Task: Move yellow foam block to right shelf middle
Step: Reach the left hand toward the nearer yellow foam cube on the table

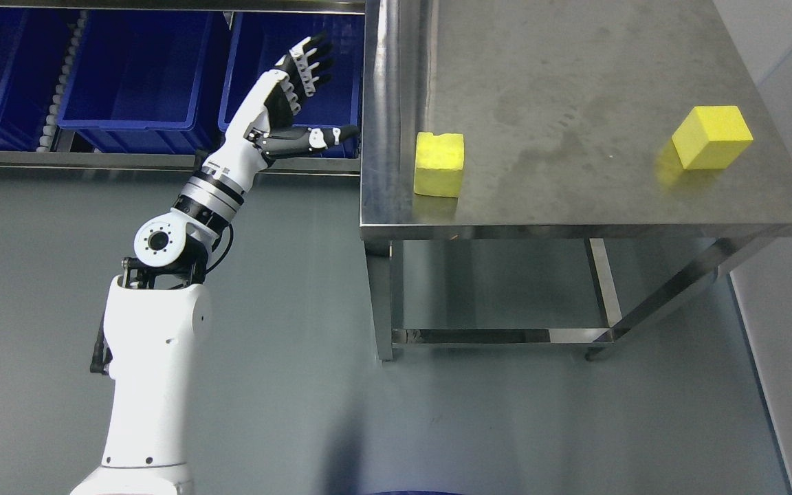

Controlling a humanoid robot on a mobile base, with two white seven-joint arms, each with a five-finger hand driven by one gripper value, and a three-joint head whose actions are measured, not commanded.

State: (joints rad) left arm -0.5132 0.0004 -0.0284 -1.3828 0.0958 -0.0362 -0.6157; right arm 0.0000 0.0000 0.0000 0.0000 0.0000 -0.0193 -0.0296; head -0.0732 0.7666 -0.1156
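steel table (575,103), yellow foam block (439,163), left hand (293,96) empty

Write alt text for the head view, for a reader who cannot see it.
The robot's left hand, fingers spread and holding nothing, is raised off the left edge of a steel table. Two yellow foam blocks sit on it, one near the left edge, one near the right. Blue bins line a rack behind the hand.
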